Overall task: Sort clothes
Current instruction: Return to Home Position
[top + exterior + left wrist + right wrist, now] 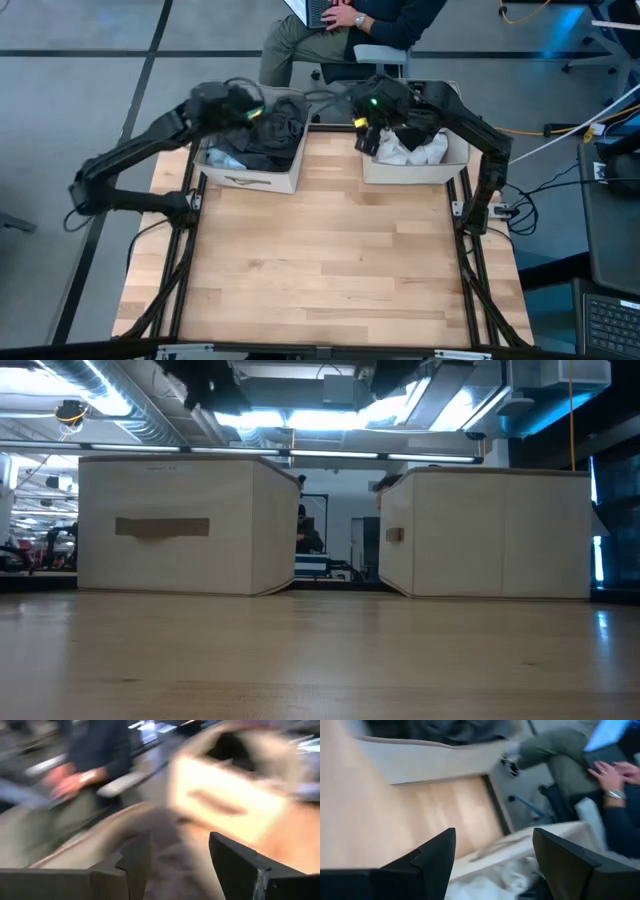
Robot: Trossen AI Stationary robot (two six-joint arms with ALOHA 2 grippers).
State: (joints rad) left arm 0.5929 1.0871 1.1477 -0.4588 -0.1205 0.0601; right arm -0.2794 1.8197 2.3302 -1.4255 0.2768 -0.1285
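Clothes (268, 138) lie in 2 beige square fabric bins at the far edge of the wooden worktop (320, 260): dark grey garments (280, 150) in left bin (250, 181), white and black garments in right bin (405, 173). Left tool (180, 852) is above left bin and right tool (492, 842) above right bin, both part open, holding nothing.

Two beige bins stand on the one surface (320, 260): left bin (248, 181), right bin (405, 174). Two arms, left arm (130, 155) and right arm (482, 132), so two tools: left tool (180, 865), right tool (494, 865). Four garments show: one dark grey garment (272, 135), one pale blue garment (224, 158), one white garment (412, 150), one black garment. One person (350, 25) sits behind.
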